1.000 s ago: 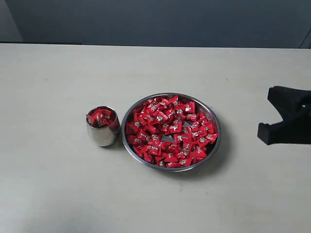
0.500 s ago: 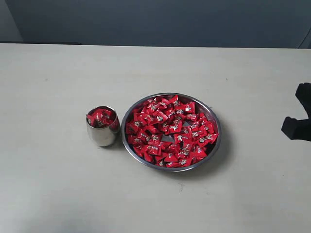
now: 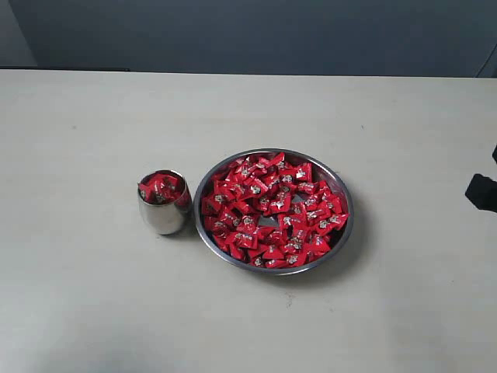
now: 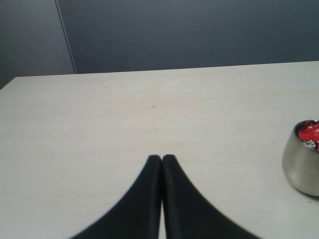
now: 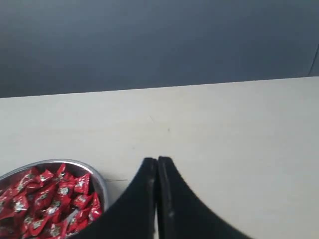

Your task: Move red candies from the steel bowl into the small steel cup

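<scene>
On the pale table [image 3: 93, 124], in front of a dark grey wall [image 3: 233, 31], the bowl [image 3: 351, 217] sits a little right of centre. The cup [image 3: 164, 219] stands just beside it on the left. Their rims come so close that I cannot tell whether they touch.

The bowl lies flat with its open side up. It is round, so it has no long axis across the table. The candies [image 3: 272, 210] fill it almost to the rim, heaped and pointing every way, with a small patch of steel showing among them.

The cup stands upright with its mouth up and its long axis vertical. More red candies sit at its brim.

My right gripper [image 5: 157, 160] has its jaws pressed together with nothing between them. In the exterior view only a black corner of it shows at the right edge, well apart from the bowl. Its wrist camera shows part of the bowl's rim and candies near one finger.

My left gripper [image 4: 162, 158] is likewise closed on nothing, its fingertips meeting over bare table. The cup shows only partly in that wrist view, away from the tips.
</scene>
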### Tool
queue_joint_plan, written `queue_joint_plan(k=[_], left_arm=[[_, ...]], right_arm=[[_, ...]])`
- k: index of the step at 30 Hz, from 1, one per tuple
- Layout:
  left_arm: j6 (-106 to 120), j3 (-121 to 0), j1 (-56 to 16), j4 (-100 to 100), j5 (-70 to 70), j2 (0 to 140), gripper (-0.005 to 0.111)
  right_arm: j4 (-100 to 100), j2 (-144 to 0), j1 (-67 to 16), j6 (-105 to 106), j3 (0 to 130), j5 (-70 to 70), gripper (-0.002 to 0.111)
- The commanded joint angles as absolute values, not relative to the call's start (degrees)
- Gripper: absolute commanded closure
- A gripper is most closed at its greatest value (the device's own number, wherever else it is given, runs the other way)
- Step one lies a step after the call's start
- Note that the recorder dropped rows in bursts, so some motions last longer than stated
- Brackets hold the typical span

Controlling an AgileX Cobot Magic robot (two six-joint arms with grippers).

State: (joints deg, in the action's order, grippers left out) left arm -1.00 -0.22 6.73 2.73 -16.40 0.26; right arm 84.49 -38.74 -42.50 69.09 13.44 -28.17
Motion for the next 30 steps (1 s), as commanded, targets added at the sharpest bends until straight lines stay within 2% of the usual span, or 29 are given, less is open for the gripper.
queue_joint_plan(k=[1, 5, 10, 17, 30], left_arm=[[-1.09, 0.00, 6.77, 2.57, -16.29, 0.00, 0.106], [-1.09, 0.00, 6.77, 2.57, -16.29, 0.00, 0.106], [-1.09, 0.00, 6.77, 2.57, -16.29, 0.00, 0.106], [-1.09, 0.00, 6.77, 2.57, -16.29, 0.00, 0.106], [-1.09, 0.00, 6.77, 2.57, -16.29, 0.00, 0.106]], right_arm=[[83.39, -38.45, -42.43, 73.45, 13.44, -30.13, 0.109], [83.39, -37.82, -42.38, 75.69, 13.44, -29.75, 0.109], [83.98, -32.03, -38.25, 79.85, 13.40, -24.64, 0.109], [83.98, -22.88, -26.52, 84.45, 12.10, -10.82, 0.109], [84.65, -7.01, -9.89, 83.94, 4.39, -1.58, 0.109]])
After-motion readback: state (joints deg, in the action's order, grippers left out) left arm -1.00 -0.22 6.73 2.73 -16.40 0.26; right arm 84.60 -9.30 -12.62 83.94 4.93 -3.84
